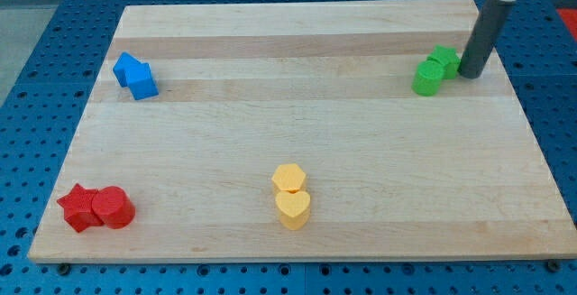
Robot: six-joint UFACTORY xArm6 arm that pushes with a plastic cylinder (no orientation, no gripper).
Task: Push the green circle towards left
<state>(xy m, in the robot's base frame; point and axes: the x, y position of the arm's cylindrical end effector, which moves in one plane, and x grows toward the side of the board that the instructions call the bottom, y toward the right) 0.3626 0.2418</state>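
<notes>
Camera view shows you my tip, the lower end of the straight dark rod, set down on the pale wooden bench at the view's upper right. The rod carries no gripper, so you have no jaws to check. My tip stands just beside the right side of a green block, whose shape is hard to make out; whether they touch, you cannot tell. The green circle touches that block on its lower left. Well apart, you see two blue blocks at upper left, a yellow hexagon above a yellow heart at bottom centre, and a red star beside a red circle at lower left.
</notes>
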